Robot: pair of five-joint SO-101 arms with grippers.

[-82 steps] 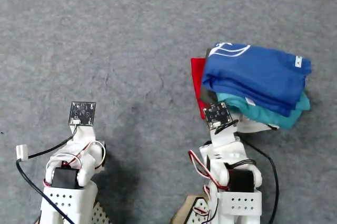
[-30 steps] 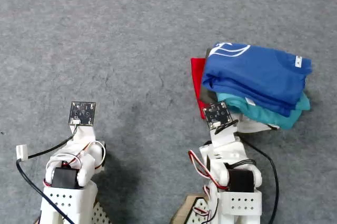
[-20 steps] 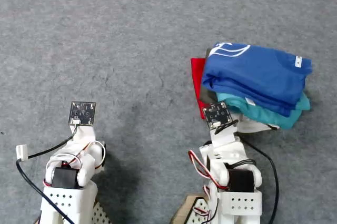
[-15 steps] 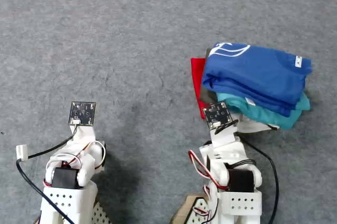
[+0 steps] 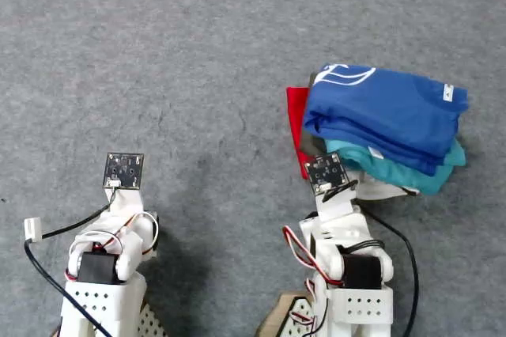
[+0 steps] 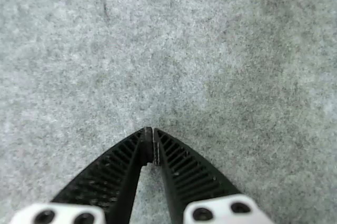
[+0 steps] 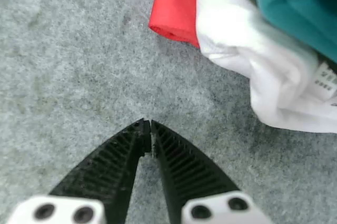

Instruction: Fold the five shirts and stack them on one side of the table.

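Left gripper [image 6: 149, 141]: tips pressed together over bare grey table [image 5: 198, 60], nothing between them. Right gripper [image 7: 147, 132]: likewise closed up and empty, near the pile's corner but not touching it.

I see the shirts stacked in front of my right arm. Blue shirt [image 5: 387, 111] is on top, with the teal shirt [image 5: 415, 169] under it. White shirt [image 7: 274, 87] and red shirt [image 7: 176, 8] poke out at the bottom. A dark layer [image 5: 310, 145] shows between red and blue (I can't tell what it is). The pile's edges are uneven.

Robotics lab bench: grey felt table [image 5: 198, 60] w/ perforated arm bases [image 5: 99, 301].
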